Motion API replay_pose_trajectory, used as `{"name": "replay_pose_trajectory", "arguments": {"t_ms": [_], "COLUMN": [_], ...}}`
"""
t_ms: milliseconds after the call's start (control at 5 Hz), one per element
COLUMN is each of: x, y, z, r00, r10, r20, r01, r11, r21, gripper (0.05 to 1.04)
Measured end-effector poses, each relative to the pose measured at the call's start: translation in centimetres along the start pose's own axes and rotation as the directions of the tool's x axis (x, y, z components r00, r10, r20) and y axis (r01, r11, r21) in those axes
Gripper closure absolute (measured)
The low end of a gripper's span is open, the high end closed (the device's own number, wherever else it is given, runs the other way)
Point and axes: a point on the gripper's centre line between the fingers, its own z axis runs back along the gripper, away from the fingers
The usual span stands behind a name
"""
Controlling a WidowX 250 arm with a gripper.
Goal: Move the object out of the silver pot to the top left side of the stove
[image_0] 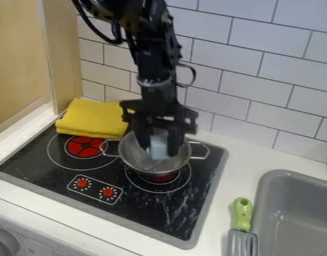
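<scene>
The pale blue object (159, 145) is directly at my claw (158, 151), inside the silver pot (133, 156), its longer side running roughly up and down in the view, in line with my downward reach. Whether I am clamped on it or loose about it, I cannot tell. Around us stands the pot's wall, so I judge that a firm hold and a straight lift must come before any sideways travel. Beyond the rim and its handle, to the view's left, lies the top left burner (84, 147), beside the yellow cloth (92, 118).
</scene>
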Motion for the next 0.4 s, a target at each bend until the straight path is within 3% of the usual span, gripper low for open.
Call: {"name": "replay_pose_trajectory", "arguments": {"t_ms": [400], "x": [2.6], "y": [3.9], "z": [3.2], "r00": [0.990], "r10": [0.104], "r20": [0.096], "r01": [-0.103], "r11": [0.995], "r21": [-0.013], "gripper": [0.499]}}
